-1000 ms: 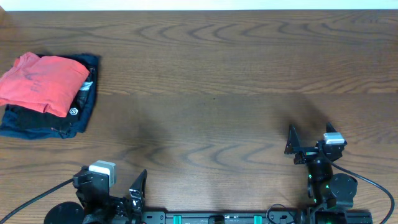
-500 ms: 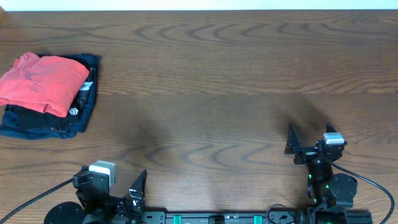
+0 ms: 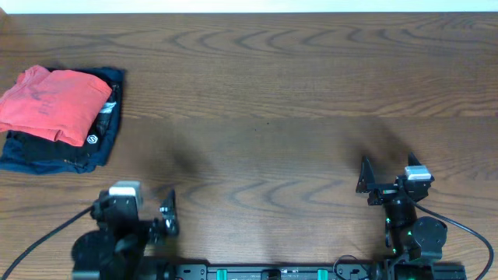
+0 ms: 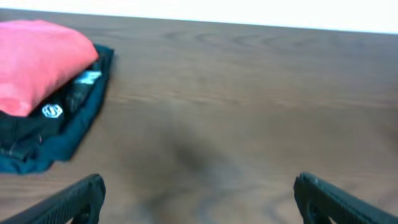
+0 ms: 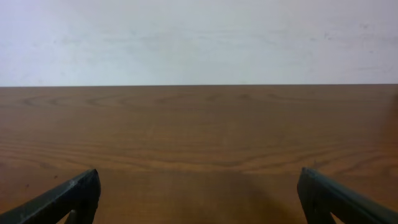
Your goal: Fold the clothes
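The red shirt (image 3: 54, 105) is lying folded on top of a black cloth (image 3: 39, 146) and a blue cloth (image 3: 17, 163) at the table's (image 3: 272, 93) far left. The left fingers (image 4: 78, 199) are standing wide open, holding nothing. The right fingers (image 5: 68, 199) are gaping wide too, holding nothing, well apart from the shirt.

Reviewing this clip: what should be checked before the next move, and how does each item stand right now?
1. The left gripper is open and empty: ok.
2. The right gripper is open and empty: ok.
3. The coral-red T-shirt is in the left wrist view: ok.
4. It is in the right wrist view: not ok, only the table shows.
5. It lies folded on the black garment and the navy-blue garment: ok.
6. Fold neatness underneath: cannot tell.
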Controlling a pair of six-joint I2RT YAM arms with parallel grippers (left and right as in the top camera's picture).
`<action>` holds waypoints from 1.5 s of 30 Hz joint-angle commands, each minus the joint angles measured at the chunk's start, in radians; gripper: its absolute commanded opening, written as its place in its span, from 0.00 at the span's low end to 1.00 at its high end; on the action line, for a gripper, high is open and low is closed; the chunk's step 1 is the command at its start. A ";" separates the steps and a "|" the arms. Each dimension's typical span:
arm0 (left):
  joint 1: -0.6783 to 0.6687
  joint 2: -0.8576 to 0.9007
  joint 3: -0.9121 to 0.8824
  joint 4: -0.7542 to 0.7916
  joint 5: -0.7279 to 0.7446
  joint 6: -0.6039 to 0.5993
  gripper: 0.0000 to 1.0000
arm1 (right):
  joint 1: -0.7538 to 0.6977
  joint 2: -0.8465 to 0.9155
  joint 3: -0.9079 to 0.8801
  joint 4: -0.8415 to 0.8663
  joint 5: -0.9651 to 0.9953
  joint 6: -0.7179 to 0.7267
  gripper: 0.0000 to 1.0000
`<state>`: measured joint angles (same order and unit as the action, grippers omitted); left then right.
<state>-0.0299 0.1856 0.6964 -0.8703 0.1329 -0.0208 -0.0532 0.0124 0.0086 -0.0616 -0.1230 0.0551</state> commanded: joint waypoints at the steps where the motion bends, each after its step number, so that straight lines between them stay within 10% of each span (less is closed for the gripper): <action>1: 0.036 -0.071 -0.163 0.124 -0.020 0.029 0.98 | 0.008 -0.008 -0.003 -0.002 -0.005 -0.016 0.99; 14: 0.071 -0.184 -0.646 0.829 -0.045 0.028 0.98 | 0.008 -0.008 -0.003 -0.002 -0.005 -0.016 0.99; 45: 0.066 -0.185 -0.692 0.809 -0.035 0.016 0.98 | 0.008 -0.008 -0.003 -0.002 -0.005 -0.015 0.99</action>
<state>0.0364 0.0105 0.0154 -0.0196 0.0895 -0.0006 -0.0532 0.0109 0.0078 -0.0612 -0.1230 0.0551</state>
